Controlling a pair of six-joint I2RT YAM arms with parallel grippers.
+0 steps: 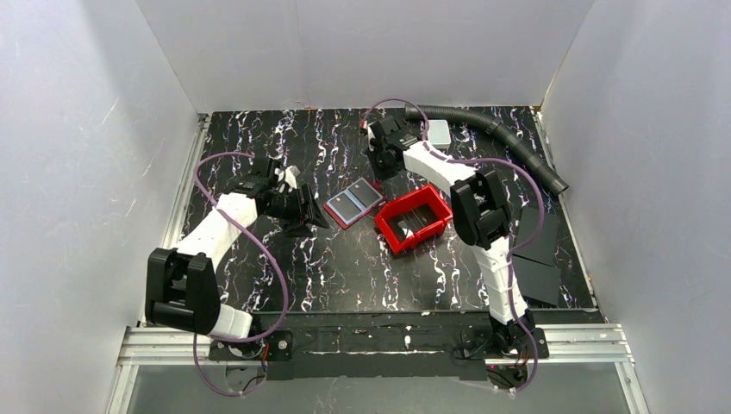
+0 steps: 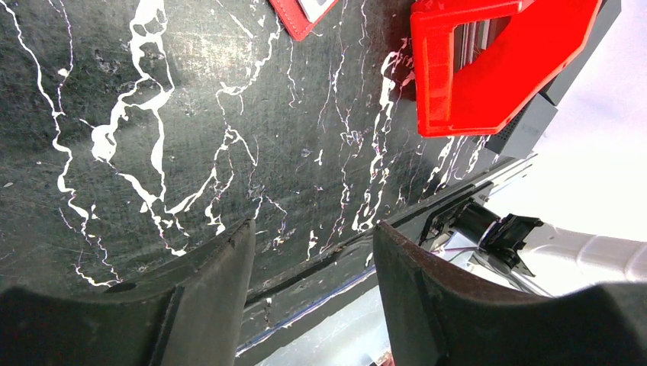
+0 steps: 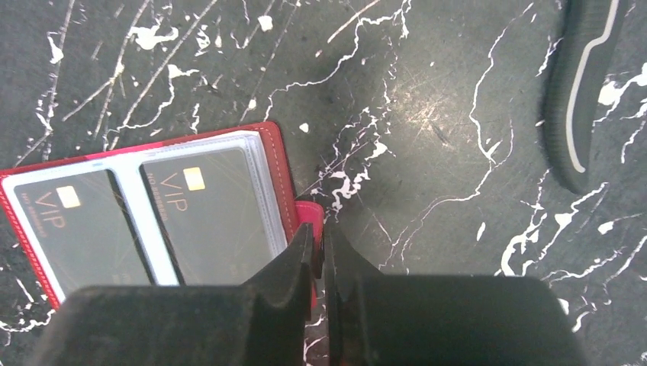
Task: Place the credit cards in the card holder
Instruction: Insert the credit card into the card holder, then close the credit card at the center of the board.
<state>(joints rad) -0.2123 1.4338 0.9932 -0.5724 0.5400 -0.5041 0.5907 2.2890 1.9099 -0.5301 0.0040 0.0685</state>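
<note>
The card holder [image 1: 353, 205] lies open on the black marbled table, a dark red wallet with clear sleeves. Two credit cards [image 3: 210, 213] [image 3: 76, 229] marked VIP sit side by side in its sleeves. My right gripper [image 3: 319, 229] is at the holder's right edge [image 3: 278, 183], its jaws shut on the small red snap tab. In the top view the right gripper [image 1: 379, 168] sits just behind the holder. My left gripper [image 1: 303, 211] hovers left of the holder, open with nothing between its fingers [image 2: 229, 274]. A corner of the holder [image 2: 297, 19] shows in the left wrist view.
A bright red plastic bin [image 1: 414, 220] stands right next to the holder, also seen in the left wrist view [image 2: 496, 69]. A black ribbed hose [image 1: 500, 129] and a white block [image 1: 440, 131] lie at the back right. Black flat sheets [image 1: 539, 259] lie by the right edge.
</note>
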